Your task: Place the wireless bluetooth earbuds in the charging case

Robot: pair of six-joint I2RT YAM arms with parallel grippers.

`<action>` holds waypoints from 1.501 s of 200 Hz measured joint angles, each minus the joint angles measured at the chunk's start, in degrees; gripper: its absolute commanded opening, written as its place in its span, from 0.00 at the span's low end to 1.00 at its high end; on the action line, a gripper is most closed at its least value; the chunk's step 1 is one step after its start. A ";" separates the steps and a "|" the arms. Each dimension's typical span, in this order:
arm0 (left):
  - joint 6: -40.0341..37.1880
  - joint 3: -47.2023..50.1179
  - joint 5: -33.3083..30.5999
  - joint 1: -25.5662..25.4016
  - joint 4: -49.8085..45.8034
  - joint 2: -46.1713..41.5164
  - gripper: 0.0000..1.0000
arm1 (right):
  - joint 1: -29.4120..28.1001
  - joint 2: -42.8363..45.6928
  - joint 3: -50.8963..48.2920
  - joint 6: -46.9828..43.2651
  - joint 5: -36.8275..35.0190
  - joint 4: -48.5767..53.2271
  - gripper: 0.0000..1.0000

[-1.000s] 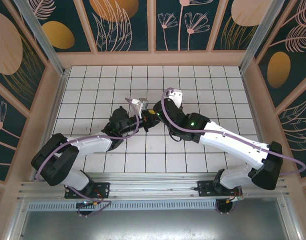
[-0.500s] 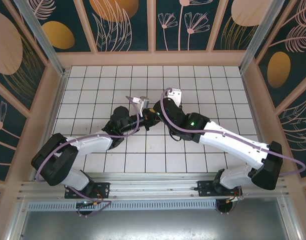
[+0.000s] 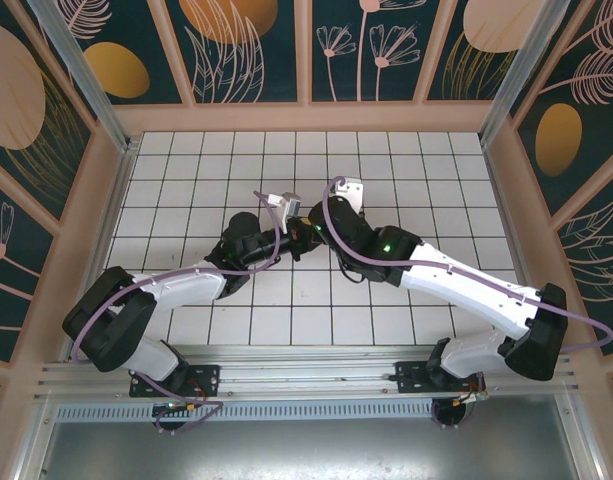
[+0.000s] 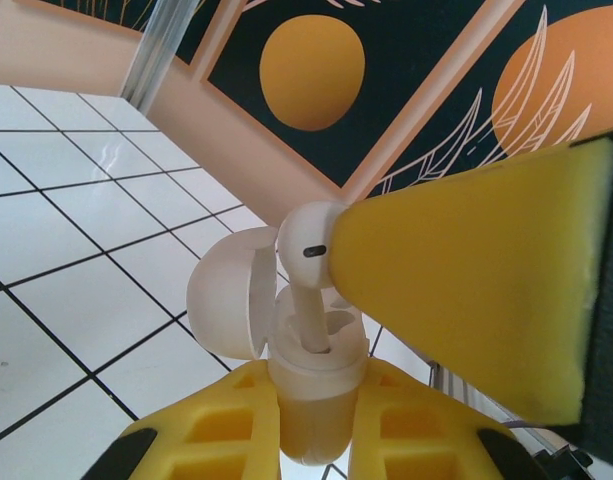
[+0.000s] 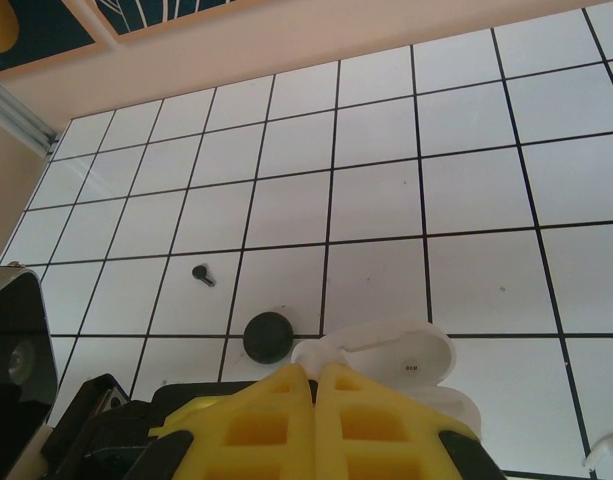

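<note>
The white charging case (image 4: pixel 308 372) stands upright with its lid (image 4: pixel 226 295) swung open to the left. My left gripper (image 4: pixel 308 432) is shut on the case's lower body. A white earbud (image 4: pixel 308 240) hangs over the case with its stem tip in one slot. The right gripper's yellow finger (image 4: pixel 466 270) presses on the bud's head. In the right wrist view my right gripper (image 5: pixel 314 375) is shut and empty, its tips against that white earbud (image 5: pixel 321 352), with the open lid (image 5: pixel 401 355) just beyond. A black earbud (image 5: pixel 202 273) lies on the tiles. Both grippers meet mid-table, left gripper (image 3: pixel 286 222) and right gripper (image 3: pixel 304 232).
A black round object (image 5: pixel 269 337) rests on the floor next to the black earbud. Something small and white shows at the lower right edge (image 5: pixel 608 452) of the right wrist view. White tiles stretch to the peach walls (image 3: pixel 306 118).
The left wrist has edged slightly away from the arm bases. Both grippers stay together at the same spot.
</note>
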State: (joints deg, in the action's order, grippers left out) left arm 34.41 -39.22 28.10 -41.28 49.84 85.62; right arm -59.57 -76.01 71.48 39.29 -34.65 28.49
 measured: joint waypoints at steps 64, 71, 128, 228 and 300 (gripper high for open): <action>0.00 -0.02 0.00 0.00 0.00 -0.09 0.00 | 0.00 1.70 -0.17 -0.09 -0.48 1.31 0.03; 0.00 -0.02 0.00 0.00 -0.07 -0.09 0.00 | 0.02 1.99 -0.22 -0.22 -0.57 1.53 0.03; 0.00 -0.02 -0.02 0.02 -0.44 -0.09 0.00 | 0.00 3.23 -1.68 -1.79 0.15 1.44 0.03; 0.20 0.00 0.24 0.02 0.37 -0.09 0.00 | 0.33 3.56 -1.79 -4.09 0.20 1.05 0.03; -1.40 0.59 0.55 0.13 2.16 -0.07 0.00 | 0.33 3.67 -1.60 -5.84 0.22 0.15 0.03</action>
State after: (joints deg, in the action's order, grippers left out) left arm 33.01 -38.63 28.64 -41.15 52.01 85.56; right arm -59.24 -72.34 69.89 33.45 -34.44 28.64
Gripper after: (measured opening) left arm 0.130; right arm 0.045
